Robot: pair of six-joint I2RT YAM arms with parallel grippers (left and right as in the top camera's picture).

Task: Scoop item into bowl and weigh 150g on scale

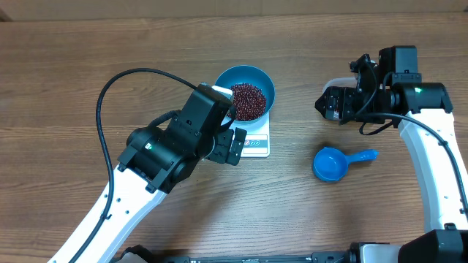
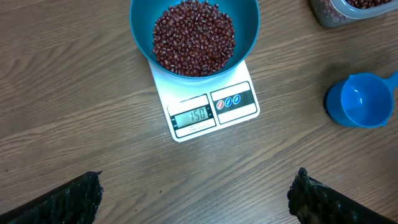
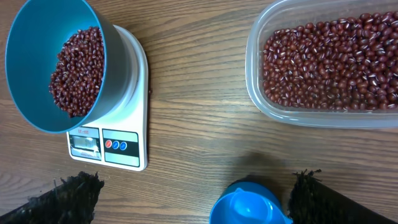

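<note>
- While both arms are hovering over the wooden table (image 1: 73, 58), the large blue bowl (image 2: 250, 31) is sitting on the white kitchen scale (image 2: 186, 93), about midway along the table and closer to its far edge than its near one.
- The dark red-brown beans (image 2: 194, 37) are lying in a loose heap inside that bowl, and the scale's display (image 2: 198, 114) is reading 150.
- The left gripper (image 2: 198, 177) is hanging just on the near side of the scale, with its jaws spread wide and gripping nothing.
- The right gripper (image 3: 199, 180) is floating toward the table's right edge, beside the clear plastic tub (image 3: 255, 68), which is carrying more beans. Its jaws are gaping wide too, and empty.
- The small blue scoop (image 1: 333, 164) is lying on the bare table between the scale and the right edge, touching neither scale nor tub.
</note>
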